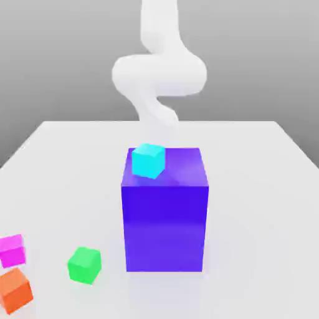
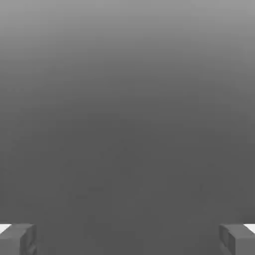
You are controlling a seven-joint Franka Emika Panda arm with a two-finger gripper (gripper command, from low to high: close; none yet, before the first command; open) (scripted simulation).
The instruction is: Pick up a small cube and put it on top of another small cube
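- magenta cube [image 1: 12,249] at the exterior view's far left edge, touching or just beside orange cube [image 1: 15,290]: a descent there could knock orange or push magenta aside.
- green cube [image 1: 84,265] nearby, free-standing: the easier stack base.
- cyan cube [image 1: 149,160] on big blue block [image 1: 165,212]: stacking there risks toppling.
- gripper [image 2: 127,239] released, fingers wide, holding nothing.

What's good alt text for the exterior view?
A large blue-purple block stands mid-table with a small cyan cube on its top, the white robot arm rising behind it. Near the view's lower left sit a magenta cube, an orange cube and a green cube.
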